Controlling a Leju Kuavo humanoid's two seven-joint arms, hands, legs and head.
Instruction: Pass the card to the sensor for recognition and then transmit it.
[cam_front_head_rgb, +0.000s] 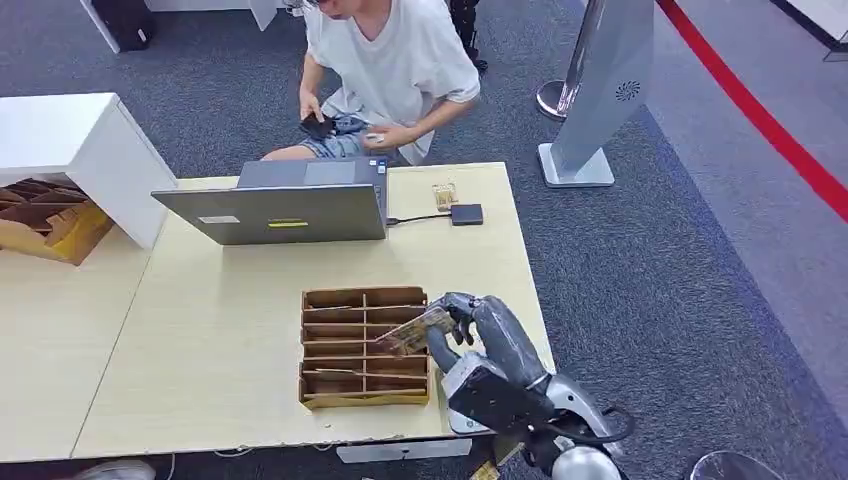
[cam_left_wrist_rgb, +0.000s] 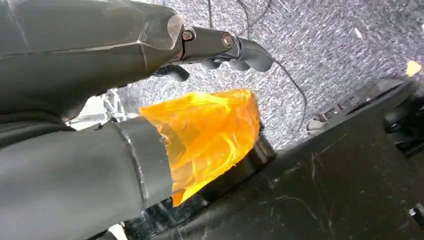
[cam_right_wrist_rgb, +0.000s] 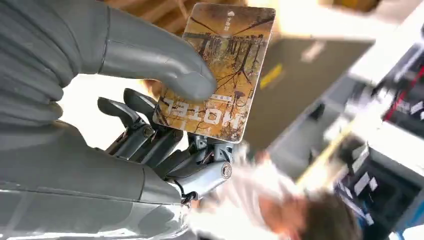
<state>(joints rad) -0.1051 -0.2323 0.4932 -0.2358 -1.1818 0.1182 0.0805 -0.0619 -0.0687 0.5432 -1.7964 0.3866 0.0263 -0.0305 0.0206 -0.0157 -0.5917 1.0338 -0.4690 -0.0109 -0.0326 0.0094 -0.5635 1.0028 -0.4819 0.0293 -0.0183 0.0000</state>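
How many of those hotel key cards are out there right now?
2 plainly: a brown printed hotel card held in the robot's right hand, and another beside the small black sensor. More may lie hidden in the cardboard divider box.

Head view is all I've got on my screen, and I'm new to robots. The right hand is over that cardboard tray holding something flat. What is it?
Observer: The right wrist view shows the right hand pinching a card printed with bare trees and the word HOTEL.
Operator: How is it held?
Observer: The thick grey thumb presses on the printed face; the darker fingers sit behind it.
Operator: And the other hand?
Observer: The left wrist view shows the left hand hanging over grey carpet, holding nothing.
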